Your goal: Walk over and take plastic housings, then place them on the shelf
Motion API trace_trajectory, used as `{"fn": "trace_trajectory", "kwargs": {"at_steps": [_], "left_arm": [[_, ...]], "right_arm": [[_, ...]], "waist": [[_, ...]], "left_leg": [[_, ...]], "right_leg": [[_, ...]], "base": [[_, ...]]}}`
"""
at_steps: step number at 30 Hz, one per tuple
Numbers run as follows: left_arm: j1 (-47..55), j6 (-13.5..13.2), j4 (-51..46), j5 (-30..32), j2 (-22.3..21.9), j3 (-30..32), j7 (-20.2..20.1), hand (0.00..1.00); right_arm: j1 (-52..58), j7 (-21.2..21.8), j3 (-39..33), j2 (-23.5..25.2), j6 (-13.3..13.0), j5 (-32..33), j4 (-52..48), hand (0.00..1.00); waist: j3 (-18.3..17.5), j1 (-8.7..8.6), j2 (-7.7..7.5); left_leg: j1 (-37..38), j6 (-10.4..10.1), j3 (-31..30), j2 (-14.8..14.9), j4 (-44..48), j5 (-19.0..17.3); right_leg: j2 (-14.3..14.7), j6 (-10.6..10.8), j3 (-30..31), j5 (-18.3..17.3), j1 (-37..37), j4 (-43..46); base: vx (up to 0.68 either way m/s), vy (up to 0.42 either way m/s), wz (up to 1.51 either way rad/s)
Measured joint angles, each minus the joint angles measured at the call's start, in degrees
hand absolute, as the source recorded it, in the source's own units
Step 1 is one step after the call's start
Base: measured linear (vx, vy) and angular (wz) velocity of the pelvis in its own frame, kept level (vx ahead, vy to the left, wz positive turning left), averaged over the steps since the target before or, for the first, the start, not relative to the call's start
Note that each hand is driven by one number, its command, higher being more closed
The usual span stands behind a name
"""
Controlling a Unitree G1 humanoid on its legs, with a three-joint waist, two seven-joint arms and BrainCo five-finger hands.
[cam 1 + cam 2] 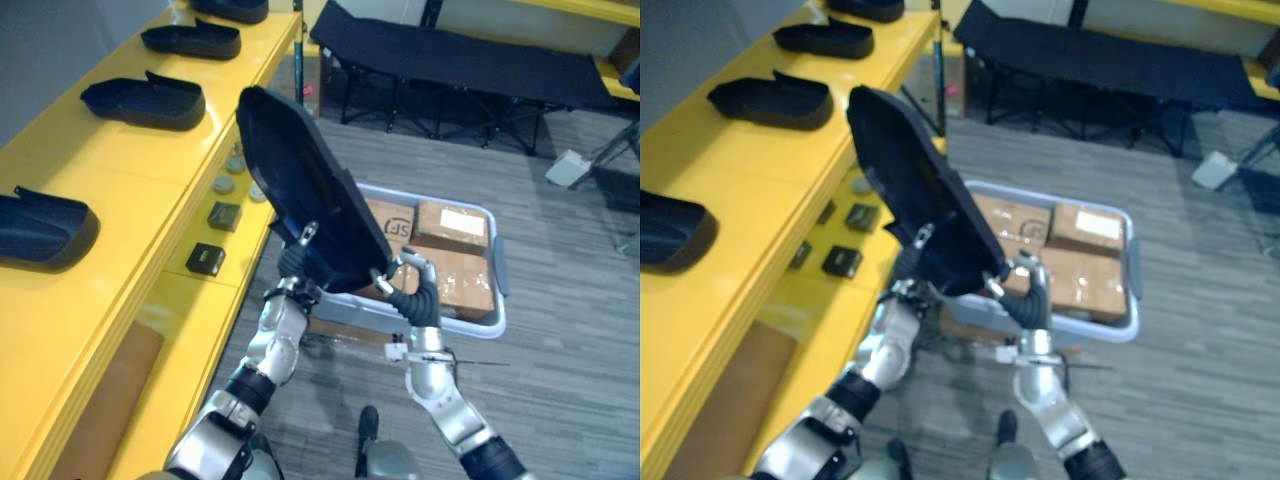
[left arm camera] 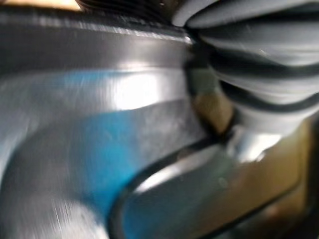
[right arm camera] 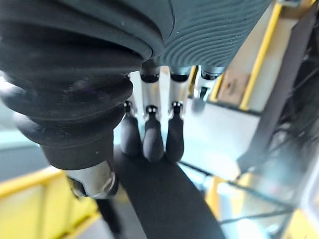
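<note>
Black plastic housing (image 1: 300, 180) held up beside the yellow shelf (image 1: 100, 170), placing not yet done.
Left eye view: it hung tilted in the air, its lower edge gripped by the left hand (image 1: 295, 265), the right hand (image 1: 418, 295) letting go; other housings (image 1: 145, 100) lay on the shelf. Right wrist view: fingers (image 3: 153, 142) opening, no longer clamped on it. Next, I judged, it needed swinging over a bare stretch of shelf and lowering.

Yellow shelf (image 1: 100, 170) sits off to the outer side of the left hand (image 1: 291, 266). Top level has four black plastic housings (image 1: 143, 100) in a row, spaced apart. Lower level, just beside that hand, has two dark little boxes (image 1: 206, 259), some round discs (image 1: 222, 185) and a brown board (image 1: 110, 400) back toward the robot. On the floor (image 1: 560, 380) there's a grey crate (image 1: 498, 275) of cardboard boxes (image 1: 452, 225) just past the right hand (image 1: 415, 295), and a black cot (image 1: 450, 55) further off.
</note>
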Motion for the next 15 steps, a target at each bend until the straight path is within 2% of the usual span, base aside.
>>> {"fn": "trace_trajectory", "kwargs": {"at_steps": [1, 2, 3, 4, 5, 6, 8, 9, 11, 15], "left_arm": [[1.18, 0.04, 0.00, 1.50, 0.06, 0.95, 0.11, 1.00], [1.79, 0.12, 0.00, 2.49, 0.09, 1.47, 0.36, 1.00], [3.89, 0.12, -0.27, 5.56, 0.29, 2.92, 1.07, 1.00], [5.01, 0.20, -0.87, 6.58, 0.78, 3.60, 1.19, 1.00], [7.77, 0.18, -2.81, 10.79, 1.28, 4.63, 3.03, 1.00], [8.28, 0.19, -3.12, 11.76, 1.54, 4.78, 3.55, 1.00], [12.65, -0.16, -6.03, 21.03, 2.06, 8.53, 8.05, 1.00], [13.00, -0.21, -6.34, 22.03, 2.06, 8.98, 8.61, 1.00], [15.71, -0.95, -9.50, 30.96, 2.25, 12.76, 13.33, 1.00], [19.62, -3.05, -14.86, 39.32, 2.31, 17.34, 17.71, 1.00]], "right_arm": [[0.13, 4.81, -0.79, -0.47, -0.02, 3.42, -1.42, 0.00], [0.14, 7.67, -1.31, -0.75, -0.02, 5.63, -2.08, 0.00], [0.31, 14.46, -2.42, -1.78, 0.02, 11.41, -3.74, 0.00], [0.36, 16.73, -3.07, -2.26, 0.02, 13.31, -4.45, 0.00], [0.78, 22.05, -4.45, -3.68, 0.01, 19.28, -6.61, 0.00], [1.09, 23.18, -4.91, -3.91, 0.01, 20.82, -7.10, 0.00], [2.03, 30.75, -8.35, -4.66, 0.01, 33.30, -9.17, 0.00], [2.16, 31.50, -8.84, -4.64, -0.02, 34.72, -9.46, 0.00], [2.55, 37.23, -12.31, -4.39, -0.39, 46.44, -10.58, 0.00], [5.71, 42.03, -18.14, -1.70, -1.11, 54.86, -12.89, 0.00]], "waist": [[-0.42, 0.03, -0.01], [-0.42, 0.04, -0.01], [-1.12, 0.10, -0.12], [-1.38, 0.15, -0.20], [-1.67, 0.68, -0.31], [-1.85, 0.84, -0.28], [-3.22, 1.11, -0.09], [-3.29, 1.12, -0.06], [-4.21, 1.13, 0.14], [-4.98, 1.37, 0.74]], "left_leg": [[0.78, 0.01, 0.25, -0.04, -0.44, 0.16], [1.19, 0.01, 0.32, -0.06, -0.57, 0.16], [1.30, 0.02, 0.44, -0.19, -1.19, 0.17], [1.41, 0.01, 0.47, -0.26, -1.37, 0.24], [2.32, 0.00, 0.72, -0.48, -2.69, 0.68], [2.38, 0.06, 0.70, -0.52, -2.94, 0.76], [3.70, -0.16, 0.58, -1.09, -5.78, 2.36], [4.06, -0.19, 0.54, -1.12, -6.12, 2.54], [4.48, -0.29, 0.11, -1.39, -7.56, 3.42], [5.09, -0.28, 0.00, -1.62, -8.77, 3.79]], "right_leg": [[-0.03, 0.00, 0.32, 0.00, 0.37, 0.00], [-0.04, 0.00, 0.40, 0.00, 0.73, 0.00], [-0.10, 0.30, 0.42, -0.23, 0.97, 0.00], [-0.14, 0.47, 0.39, -0.38, 0.97, 0.00], [-0.16, 0.61, 0.46, -0.65, 1.21, 0.00], [-0.16, 0.63, 0.42, -0.72, 1.20, 0.00], [-0.11, 0.70, -0.61, -0.97, 1.47, 0.01], [-0.11, 0.70, -0.72, -1.00, 1.56, 0.00], [-0.04, 0.78, -1.13, -1.13, 1.62, 0.01], [-0.07, 0.84, -1.48, -1.19, 1.70, 0.00]], "base": [[0.00, 0.020, -0.10], [-0.04, 0.021, -0.05], [-0.04, 0.015, -0.01], [-0.04, 0.005, -0.03], [0.00, 0.000, 0.00], [0.00, 0.000, 0.00], [0.00, 0.000, 0.12], [0.02, 0.006, 0.14], [0.03, 0.005, 0.11], [0.01, 0.005, 0.02]]}}
